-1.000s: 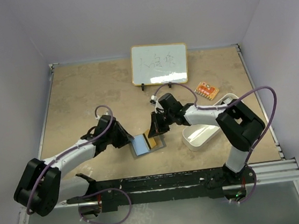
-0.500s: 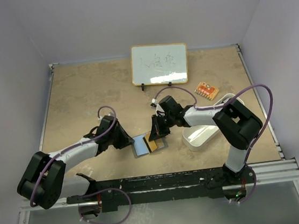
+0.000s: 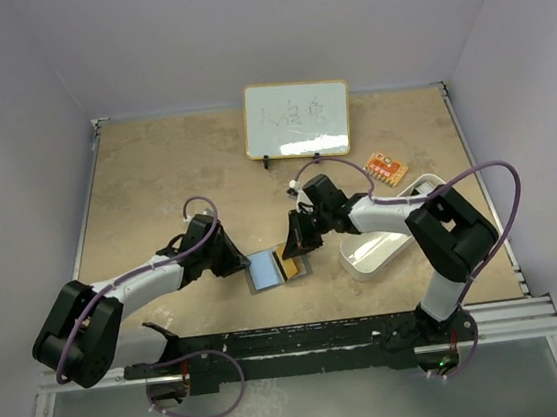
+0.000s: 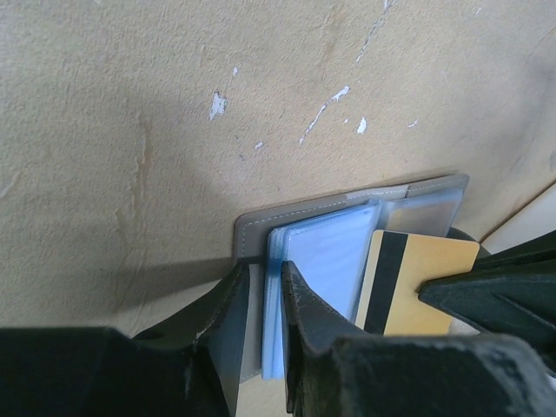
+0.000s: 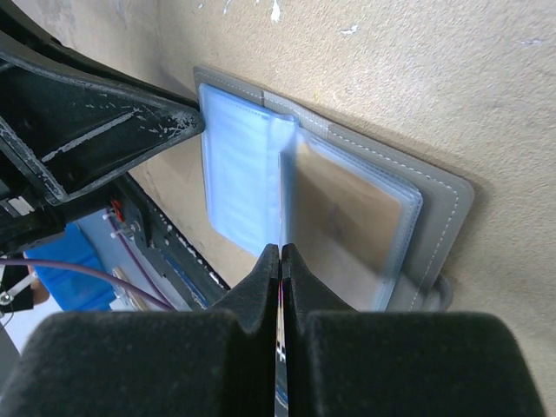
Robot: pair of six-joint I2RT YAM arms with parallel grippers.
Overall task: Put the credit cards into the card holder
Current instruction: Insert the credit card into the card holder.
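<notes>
The grey card holder (image 3: 300,269) lies open on the table between the arms, its clear sleeves showing. A stack of light blue sleeves lies on its left half. My left gripper (image 4: 262,269) is shut on the holder's left flap and blue sleeves, at their left edge. My right gripper (image 5: 280,249) is shut on the orange-gold credit card (image 4: 417,278), which has a black stripe. It holds that card tilted over the holder's right half (image 5: 443,217). In the right wrist view the card is edge-on between the pads.
A white oblong tray (image 3: 374,248) stands just right of the holder, under the right arm. A small whiteboard (image 3: 297,119) stands at the back. A small orange packet (image 3: 386,168) lies behind the tray. Walls enclose the table.
My left jaws have narrowed onto the holder's left flap. The right gripper with the gold card has shifted slightly right over the holder.
</notes>
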